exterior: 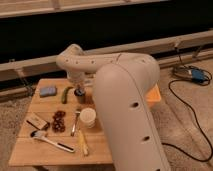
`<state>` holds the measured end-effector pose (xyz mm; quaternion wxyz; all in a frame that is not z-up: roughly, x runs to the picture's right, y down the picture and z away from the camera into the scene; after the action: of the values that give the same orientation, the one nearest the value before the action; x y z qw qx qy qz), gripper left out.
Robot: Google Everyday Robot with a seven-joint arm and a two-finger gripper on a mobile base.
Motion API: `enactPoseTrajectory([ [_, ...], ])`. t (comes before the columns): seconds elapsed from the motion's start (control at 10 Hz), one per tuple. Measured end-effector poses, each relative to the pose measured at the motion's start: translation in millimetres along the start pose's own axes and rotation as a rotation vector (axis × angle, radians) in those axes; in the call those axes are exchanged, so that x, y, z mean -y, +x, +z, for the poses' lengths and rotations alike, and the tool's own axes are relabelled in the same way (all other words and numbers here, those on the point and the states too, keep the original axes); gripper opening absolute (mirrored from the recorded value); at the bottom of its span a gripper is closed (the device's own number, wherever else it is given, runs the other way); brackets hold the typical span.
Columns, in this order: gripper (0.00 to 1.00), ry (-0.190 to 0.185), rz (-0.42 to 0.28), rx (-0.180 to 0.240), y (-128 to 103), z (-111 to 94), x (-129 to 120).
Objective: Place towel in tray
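A small blue-grey folded towel [48, 91] lies at the far left of the wooden table [30, 150]. The tray [154, 95], a yellow-orange bin, shows only as a strip at the table's right side, mostly hidden behind my large white arm [125, 110]. The arm bends over the table from the right. My gripper [80, 93] hangs dark below the wrist, low over the table's far middle. It is to the right of the towel and apart from it, just beside a green vegetable [66, 94].
On the table are a white cup [87, 118], a fork [76, 122], a dark red cluster [59, 121], a brown block [37, 121], a long-handled utensil [50, 141] and a yellow item [83, 143]. Cables and a blue device [194, 75] lie on the floor at right.
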<state>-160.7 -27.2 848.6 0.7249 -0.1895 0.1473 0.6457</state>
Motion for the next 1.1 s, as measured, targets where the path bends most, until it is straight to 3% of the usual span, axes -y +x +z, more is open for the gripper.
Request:
enactPoseTrajectory([
  [0.3,0.18,-0.013,-0.006,0.046,-13,-43,3],
  [0.5,0.18,-0.006,0.004,0.067,-20,-59,14],
  [1.1,0.22,0.063,0.118,0.065,-20,-63,85],
])
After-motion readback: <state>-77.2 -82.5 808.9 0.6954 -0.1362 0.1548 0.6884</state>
